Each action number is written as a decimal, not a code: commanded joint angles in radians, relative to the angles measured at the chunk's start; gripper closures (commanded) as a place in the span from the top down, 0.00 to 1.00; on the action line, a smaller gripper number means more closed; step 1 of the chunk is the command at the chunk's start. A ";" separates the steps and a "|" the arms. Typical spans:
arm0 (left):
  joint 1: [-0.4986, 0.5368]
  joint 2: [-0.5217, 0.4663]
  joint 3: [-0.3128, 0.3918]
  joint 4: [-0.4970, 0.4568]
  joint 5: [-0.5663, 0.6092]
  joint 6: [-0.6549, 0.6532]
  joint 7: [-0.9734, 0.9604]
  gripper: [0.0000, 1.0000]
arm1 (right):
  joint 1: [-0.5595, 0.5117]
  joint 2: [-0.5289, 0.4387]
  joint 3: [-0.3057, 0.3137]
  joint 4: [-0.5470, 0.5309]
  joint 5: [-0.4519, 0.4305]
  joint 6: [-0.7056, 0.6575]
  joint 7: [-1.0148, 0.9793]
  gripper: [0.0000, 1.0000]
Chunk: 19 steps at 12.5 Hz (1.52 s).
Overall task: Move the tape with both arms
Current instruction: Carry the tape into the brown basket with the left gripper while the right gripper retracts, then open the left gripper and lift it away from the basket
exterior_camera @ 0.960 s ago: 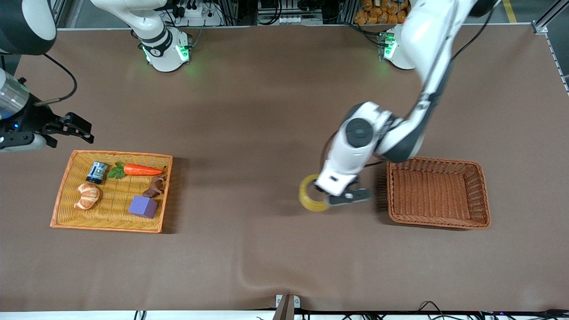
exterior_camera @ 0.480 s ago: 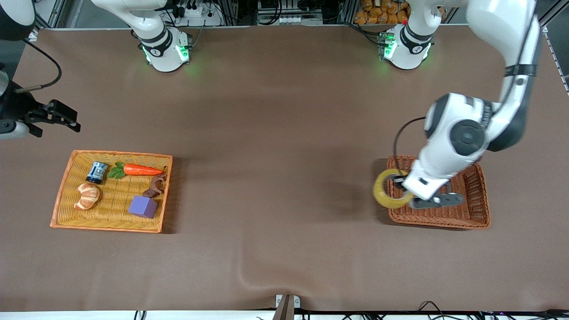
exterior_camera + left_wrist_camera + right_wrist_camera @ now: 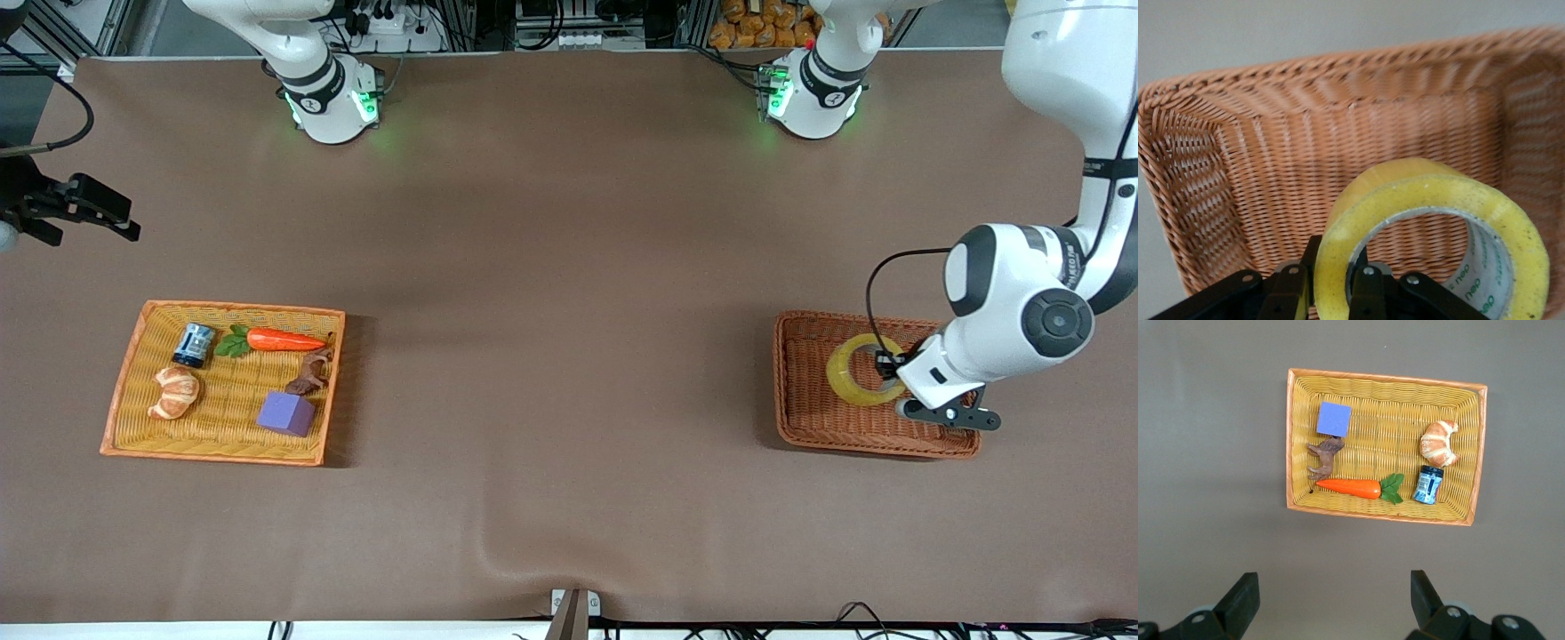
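Note:
The yellow tape [image 3: 852, 384] hangs over the inside of the brown wicker basket [image 3: 782, 391] at the left arm's end of the table. My left gripper [image 3: 889, 366] is shut on the roll's wall, one finger outside and one inside the grey-white core. In the left wrist view the tape [image 3: 1431, 200] lies roughly flat in the left gripper [image 3: 1333, 263], with the basket [image 3: 1271, 160] below it. My right gripper [image 3: 116, 218] waits open over bare table at the right arm's end. The right wrist view shows the right gripper [image 3: 1335, 593] holding nothing.
An orange wicker tray [image 3: 222, 308] near the right arm's end holds a purple block [image 3: 285, 413], a carrot [image 3: 283, 340], a croissant [image 3: 174, 392], a small blue can [image 3: 194, 344] and a brown toy animal [image 3: 309, 372].
The left arm has carried the tape from over the bare table to over the brown basket. The right gripper has drawn back toward its end of the table.

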 commanded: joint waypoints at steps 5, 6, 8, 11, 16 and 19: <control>0.089 0.020 -0.016 0.016 -0.100 0.018 0.185 1.00 | -0.038 -0.005 0.013 0.008 -0.012 -0.010 0.020 1.00; 0.078 -0.008 -0.016 0.036 -0.101 0.012 0.178 1.00 | -0.038 -0.005 0.011 0.008 -0.012 -0.010 0.020 1.00; 0.078 -0.064 -0.028 0.068 -0.104 -0.014 0.156 1.00 | -0.040 -0.005 0.011 0.006 -0.012 -0.013 0.020 1.00; 0.077 -0.147 -0.079 0.160 -0.103 -0.133 -0.019 1.00 | -0.040 -0.005 0.011 0.008 -0.012 -0.011 0.020 1.00; 0.078 -0.267 -0.136 0.257 -0.103 -0.383 -0.262 1.00 | -0.040 -0.005 0.011 0.006 -0.012 -0.011 0.012 1.00; 0.083 -0.330 -0.136 0.261 -0.101 -0.459 -0.260 1.00 | -0.038 -0.005 0.011 0.006 -0.012 -0.005 0.006 1.00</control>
